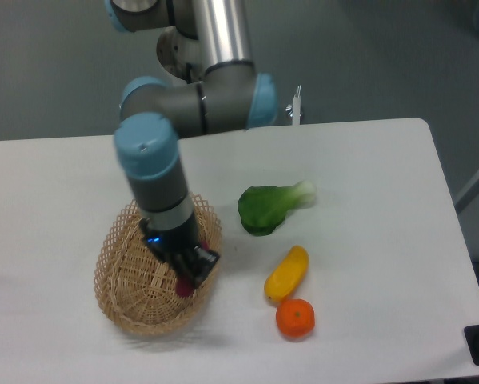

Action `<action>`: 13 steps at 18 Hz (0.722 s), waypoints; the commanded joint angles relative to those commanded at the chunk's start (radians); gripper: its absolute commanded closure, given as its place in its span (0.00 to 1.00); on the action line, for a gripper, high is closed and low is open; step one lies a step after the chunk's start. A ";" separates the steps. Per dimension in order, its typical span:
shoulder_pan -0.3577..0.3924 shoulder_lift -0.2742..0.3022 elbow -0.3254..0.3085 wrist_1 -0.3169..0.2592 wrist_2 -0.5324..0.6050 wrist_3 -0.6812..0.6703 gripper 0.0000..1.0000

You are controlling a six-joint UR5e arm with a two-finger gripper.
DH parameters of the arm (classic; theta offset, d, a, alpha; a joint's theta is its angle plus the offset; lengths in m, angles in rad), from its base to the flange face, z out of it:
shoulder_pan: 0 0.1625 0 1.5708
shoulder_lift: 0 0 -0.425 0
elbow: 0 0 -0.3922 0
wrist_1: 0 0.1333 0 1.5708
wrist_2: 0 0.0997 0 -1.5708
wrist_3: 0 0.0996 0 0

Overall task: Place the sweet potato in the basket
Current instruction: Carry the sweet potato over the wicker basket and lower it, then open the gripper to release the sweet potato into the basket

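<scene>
Even, soft overhead light on a white table [367,160], with no strong glare. A faint shadow lies under the oval tan wicker basket [115,260] beneath the pincer. The picture is slightly soft and low in resolution.

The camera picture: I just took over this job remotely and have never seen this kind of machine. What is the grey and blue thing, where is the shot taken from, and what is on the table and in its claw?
The grey tubes with blue caps are the jointed links of one robot arm. One fixed camera looks down at the white table from the front.

The arm ends in a black two-finger gripper, which is over the woven basket on the left. A small magenta bit shows between the fingers: that is the sweet potato, gripped and not yet let go.

To the right lie a green leafy vegetable, a yellow vegetable and a round orange fruit, all untouched.
</scene>
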 joint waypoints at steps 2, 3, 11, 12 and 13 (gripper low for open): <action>-0.017 -0.002 -0.032 0.008 0.000 0.058 0.78; -0.017 -0.002 -0.048 0.011 0.002 0.080 0.78; -0.018 0.001 -0.074 0.014 0.003 0.109 0.09; -0.018 0.005 -0.069 0.014 0.003 0.109 0.00; -0.018 0.008 -0.065 0.011 0.003 0.101 0.00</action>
